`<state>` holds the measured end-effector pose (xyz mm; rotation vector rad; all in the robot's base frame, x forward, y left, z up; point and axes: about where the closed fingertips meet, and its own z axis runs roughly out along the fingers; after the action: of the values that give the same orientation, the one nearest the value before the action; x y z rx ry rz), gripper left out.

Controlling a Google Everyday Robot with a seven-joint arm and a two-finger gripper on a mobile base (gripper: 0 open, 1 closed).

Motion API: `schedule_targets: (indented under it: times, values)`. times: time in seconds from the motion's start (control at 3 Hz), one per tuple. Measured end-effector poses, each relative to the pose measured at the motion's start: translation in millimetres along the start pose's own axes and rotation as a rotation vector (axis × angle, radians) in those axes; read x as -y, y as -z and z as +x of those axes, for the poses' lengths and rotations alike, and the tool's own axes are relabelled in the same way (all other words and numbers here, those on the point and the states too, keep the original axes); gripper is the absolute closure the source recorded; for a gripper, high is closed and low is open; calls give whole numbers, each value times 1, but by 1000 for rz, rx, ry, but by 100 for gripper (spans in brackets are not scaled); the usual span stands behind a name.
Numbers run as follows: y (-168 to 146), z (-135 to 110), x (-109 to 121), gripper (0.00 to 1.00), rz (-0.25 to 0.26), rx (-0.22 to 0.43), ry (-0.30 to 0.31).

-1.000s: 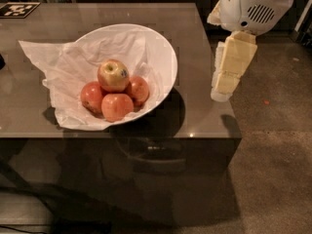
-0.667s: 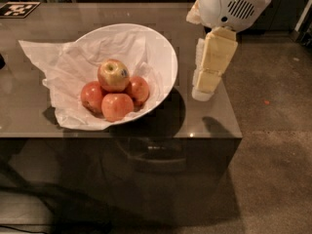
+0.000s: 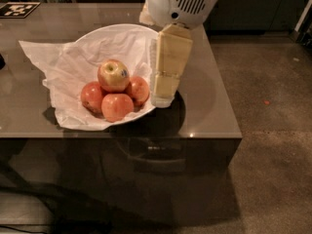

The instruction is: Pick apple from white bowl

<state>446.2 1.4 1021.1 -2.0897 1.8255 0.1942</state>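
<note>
Fruit: yellow-gold, red-blushed apple [image 3: 113, 75] topping deep white bowl [image 3: 113, 25]; firm, slick; pinch its sides.
Robot: cream hand [image 3: 163, 100] at bowl's right rim; fingers open, how far cannot be told.

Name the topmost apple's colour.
Yellow-gold apple with red blush, camera view; cream gripper beside the round white bowl.

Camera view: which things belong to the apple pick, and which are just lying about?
Job: apple with sticker; white bowl; gripper, at the bowl's rim on the view's right.
Lying about: three redder apples; crumpled paper; table.
</note>
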Motion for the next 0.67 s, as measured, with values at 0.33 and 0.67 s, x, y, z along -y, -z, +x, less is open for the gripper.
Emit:
schedule_targets:
  times: [0.33, 0.67]
  values:
    - [2, -3, 4, 0, 25, 12, 0]
    - [-11, -13, 18, 0, 27, 19, 24]
